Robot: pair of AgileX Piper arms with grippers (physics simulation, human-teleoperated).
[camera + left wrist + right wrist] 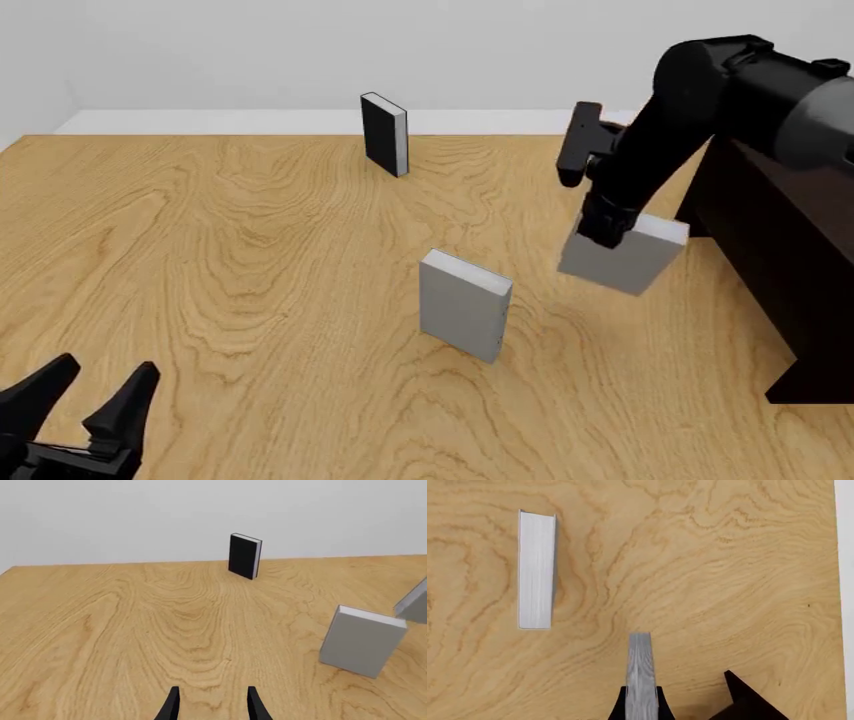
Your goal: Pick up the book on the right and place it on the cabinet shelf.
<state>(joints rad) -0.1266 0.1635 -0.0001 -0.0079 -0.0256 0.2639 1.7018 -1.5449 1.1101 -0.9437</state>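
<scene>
- The right gripper [603, 232] is clenched on the grey book [625, 252], pinching it near its upper edge; the book hangs lifted off the table [240, 250], tilted, so it appears to be mid-carry rather than resting.
- In the right wrist view the held book [640, 670] shows edge-on, running straight out between the 2 fingers [618, 707], which press on its covers. The grip looks centred, which should keep it from swinging.
- Taking the dark brown cabinet [787, 250] as landmark: the held book is just beside its left face, on the table side, not yet inside the shelf recess, which these views do not show.
- The second grey book [465, 305] stands upright on the table, further left of the cabinet and nearer the camera, apart from the held one.
- The thin black book [384, 133] stands upright well left of the cabinet, toward the far edge.
- The left gripper [83, 402] waits far from the cabinet, jaws spread and grasping nothing, evidently idle.
</scene>
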